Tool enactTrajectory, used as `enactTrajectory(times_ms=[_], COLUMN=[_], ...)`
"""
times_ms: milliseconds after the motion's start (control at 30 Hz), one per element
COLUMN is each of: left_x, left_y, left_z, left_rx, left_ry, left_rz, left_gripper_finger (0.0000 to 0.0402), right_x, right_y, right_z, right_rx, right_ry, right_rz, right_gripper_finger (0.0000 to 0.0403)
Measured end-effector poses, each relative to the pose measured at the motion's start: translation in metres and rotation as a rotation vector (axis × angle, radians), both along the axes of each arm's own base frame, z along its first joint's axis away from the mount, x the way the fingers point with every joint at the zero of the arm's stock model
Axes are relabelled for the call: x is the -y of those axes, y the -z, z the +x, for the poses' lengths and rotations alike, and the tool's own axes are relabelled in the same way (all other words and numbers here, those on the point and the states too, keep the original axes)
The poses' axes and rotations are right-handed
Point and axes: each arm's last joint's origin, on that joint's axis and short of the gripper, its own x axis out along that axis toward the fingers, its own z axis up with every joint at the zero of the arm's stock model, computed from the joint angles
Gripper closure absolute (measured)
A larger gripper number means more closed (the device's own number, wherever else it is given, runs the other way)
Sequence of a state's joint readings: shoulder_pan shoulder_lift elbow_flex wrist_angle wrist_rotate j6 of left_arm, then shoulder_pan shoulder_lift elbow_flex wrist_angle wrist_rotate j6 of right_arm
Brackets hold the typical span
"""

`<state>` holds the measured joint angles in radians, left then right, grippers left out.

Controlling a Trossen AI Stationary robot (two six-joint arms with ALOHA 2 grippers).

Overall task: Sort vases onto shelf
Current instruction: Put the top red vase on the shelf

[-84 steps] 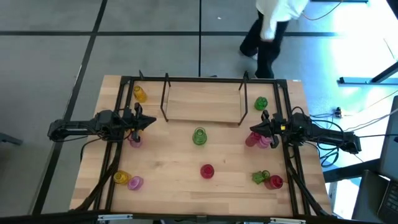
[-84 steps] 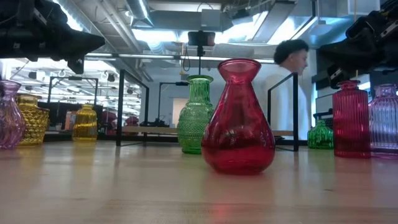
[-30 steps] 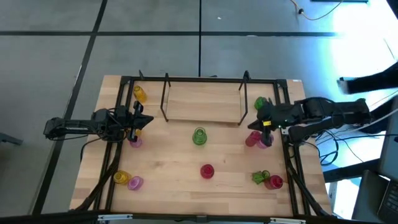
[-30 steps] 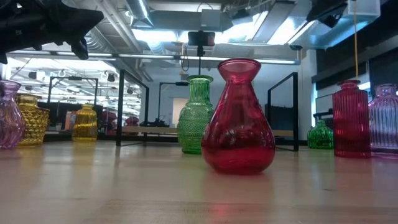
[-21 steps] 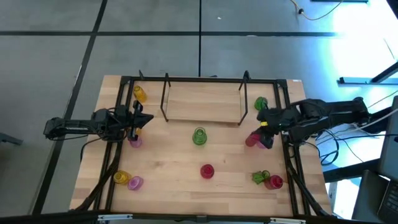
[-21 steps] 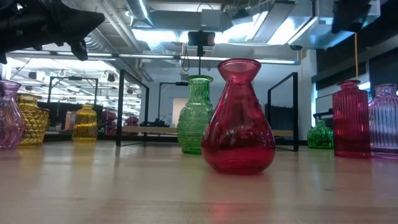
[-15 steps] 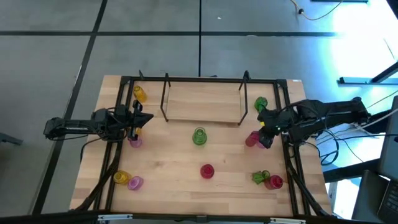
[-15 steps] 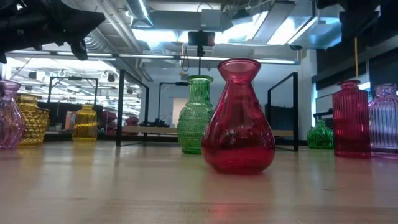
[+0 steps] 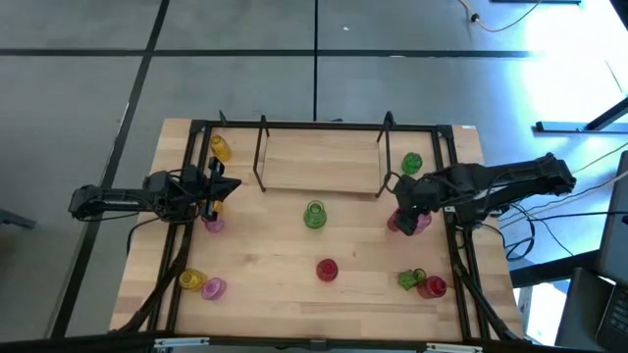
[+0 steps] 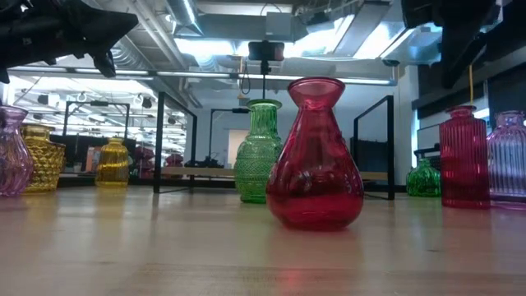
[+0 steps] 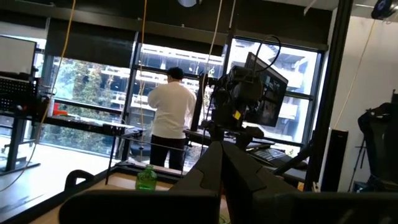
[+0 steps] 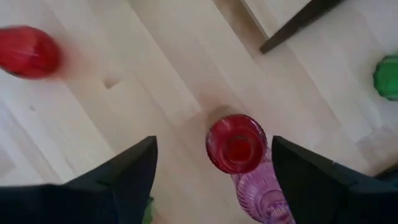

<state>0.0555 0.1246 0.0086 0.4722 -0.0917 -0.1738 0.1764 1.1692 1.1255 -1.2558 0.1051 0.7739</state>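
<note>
The step in hand looks like the approach to a pick. The right end effector (image 12: 214, 171) hangs over the red ribbed vase (image 12: 236, 144) on the bench (image 9: 265, 255), its fingers spread wide to either side of the vase's mouth and holding nothing.

That vase stands at the right side of the bench, in front of the shelf's right end, touching or nearly touching a pink vase (image 12: 264, 196) just beside it. The shelf (image 9: 319, 160) carries no vase.

The next move probably calls for a straight descent so the fingers bracket the red neck alone, then a close and lift toward the shelf. The pink neighbour is the main obstacle: a finger could clip it.

The left end effector (image 9: 218, 186) waits at the bench's left, fingers shut and empty, above another pink vase (image 9: 213, 224).

A green vase (image 9: 314, 215) and a round red vase (image 9: 327, 269) stand mid-bench, well clear. A person shows in the left wrist view, beyond the bench.
</note>
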Motion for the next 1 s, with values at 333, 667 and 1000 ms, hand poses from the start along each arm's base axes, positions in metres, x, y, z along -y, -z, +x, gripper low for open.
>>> enactTrajectory(times_ms=[333, 667, 1000], left_x=[0.000, 0.000, 0.000], left_y=[0.000, 0.000, 0.000], left_z=[0.000, 0.000, 0.000], left_rx=[0.001, 0.001, 0.001], left_ry=[-0.003, -0.007, -0.006], left_rz=[-0.002, -0.003, -0.004], left_gripper_finger=[0.0400, 0.0400, 0.0400], right_x=[0.003, 0.002, 0.001], right_y=[0.014, 0.026, 0.042], right_z=[0.004, 0.018, 0.021], right_rx=[-0.166, -0.216, -0.271], right_ry=[0.053, 0.005, -0.020], right_rz=[-0.037, -0.021, -0.031], right_gripper_finger=[0.0114, 0.0148, 0.0150])
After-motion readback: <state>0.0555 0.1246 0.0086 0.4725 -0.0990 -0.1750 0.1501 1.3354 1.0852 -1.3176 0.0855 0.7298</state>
